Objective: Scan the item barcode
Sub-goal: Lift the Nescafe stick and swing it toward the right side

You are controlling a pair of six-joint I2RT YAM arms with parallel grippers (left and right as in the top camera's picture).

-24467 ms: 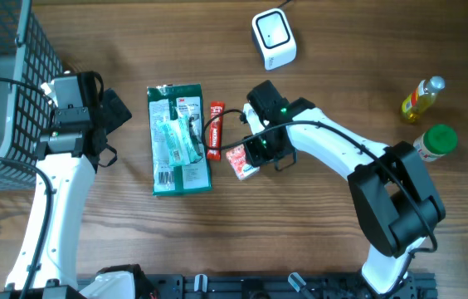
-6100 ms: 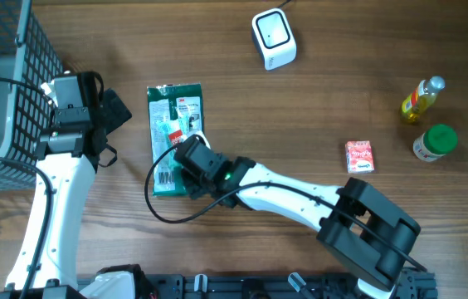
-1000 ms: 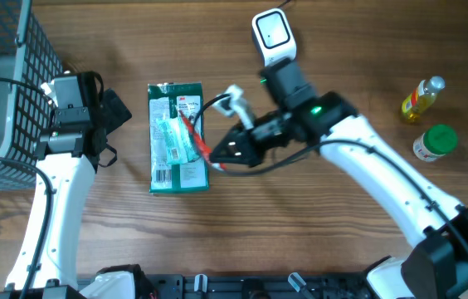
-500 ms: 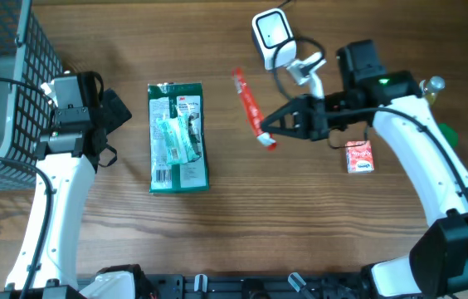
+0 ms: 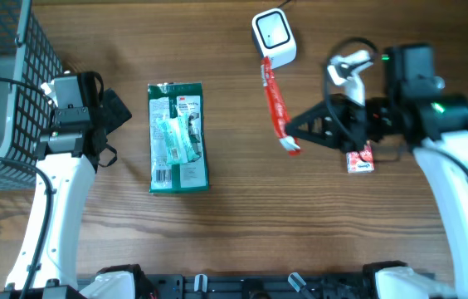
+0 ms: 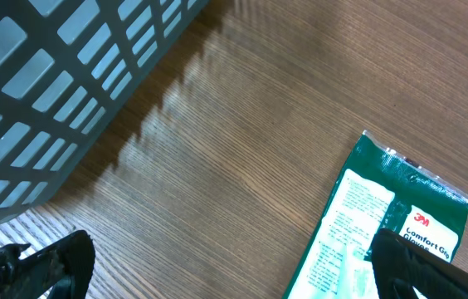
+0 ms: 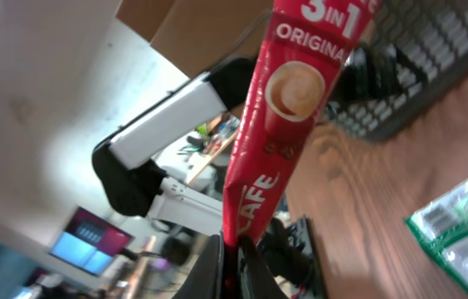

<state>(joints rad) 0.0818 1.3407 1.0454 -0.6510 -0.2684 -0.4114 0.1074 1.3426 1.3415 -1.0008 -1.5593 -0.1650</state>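
Note:
A long red coffee sachet [image 5: 276, 104] hangs above the table, its upper end just under the white barcode scanner [image 5: 274, 37]. My right gripper [image 5: 294, 137] is shut on the sachet's lower end. In the right wrist view the sachet [image 7: 288, 108] rises from between the closed fingers of the right gripper [image 7: 232, 249], with "3 in 1 Original" print facing the camera. My left gripper [image 5: 114, 112] stands open beside the green packet [image 5: 177, 139]. Its fingers [image 6: 43, 266] straddle bare wood in the left wrist view, where the left gripper [image 6: 230, 274] holds nothing and the packet [image 6: 383, 224] lies by the right finger.
A grey wire basket [image 5: 2, 83] fills the far left; its wall [image 6: 51, 83] also shows in the left wrist view. A small red-and-white box [image 5: 359, 156] lies under the right arm. A yellow bottle [image 5: 423, 98] and a green-lidded jar [image 5: 435, 141] stand at the right.
The right arm has carried the red sachet from beside the green packet rightward and up the table, ending under the scanner. The left arm has not moved.

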